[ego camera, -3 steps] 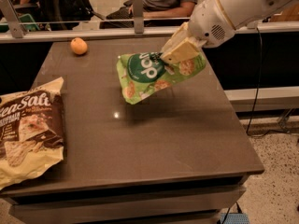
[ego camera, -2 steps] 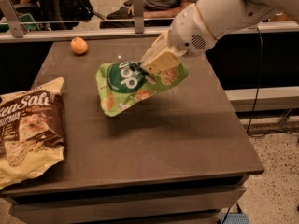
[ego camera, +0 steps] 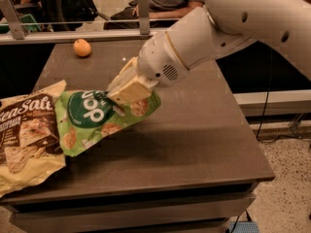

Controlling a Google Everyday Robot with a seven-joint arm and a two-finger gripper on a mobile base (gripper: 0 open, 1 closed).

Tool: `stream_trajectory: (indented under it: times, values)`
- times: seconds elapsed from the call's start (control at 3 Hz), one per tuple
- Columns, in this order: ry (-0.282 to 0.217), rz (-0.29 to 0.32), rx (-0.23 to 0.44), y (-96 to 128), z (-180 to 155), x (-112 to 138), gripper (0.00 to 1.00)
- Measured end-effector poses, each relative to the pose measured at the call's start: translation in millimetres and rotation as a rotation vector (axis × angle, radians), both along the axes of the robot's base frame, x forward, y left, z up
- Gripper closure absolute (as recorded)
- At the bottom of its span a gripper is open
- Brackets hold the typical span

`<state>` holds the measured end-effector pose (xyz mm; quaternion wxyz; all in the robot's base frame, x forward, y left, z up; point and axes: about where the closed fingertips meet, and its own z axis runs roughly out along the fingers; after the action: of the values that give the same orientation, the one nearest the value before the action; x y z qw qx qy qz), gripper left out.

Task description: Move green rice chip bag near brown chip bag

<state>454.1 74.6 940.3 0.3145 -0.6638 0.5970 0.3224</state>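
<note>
In the camera view, the green rice chip bag (ego camera: 95, 118) is held tilted by its upper edge in the clenched gripper (ego camera: 127, 92) over the counter (ego camera: 204, 135). At its 9 o'clock, the brown chip bag (ego camera: 24, 135) is overlapped. An orange (ego camera: 82, 47) is seen at 11 o'clock.

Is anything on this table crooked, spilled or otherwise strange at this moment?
Only the light green crinkly rice chip bag: it hangs tilted from the end effector above the left half of the table, its left edge overlapping the large brown and yellow chip bag in this view. Nothing looks spilled or torn.
</note>
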Motion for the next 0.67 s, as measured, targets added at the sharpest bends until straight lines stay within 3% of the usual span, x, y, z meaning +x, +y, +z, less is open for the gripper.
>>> stream_trajectory:
  times: [0.33, 0.67]
  values:
    - [0.023, 0.033, 0.034, 22, -18, -27, 1.00]
    - [0.028, 0.055, 0.051, 34, -36, -44, 0.82]
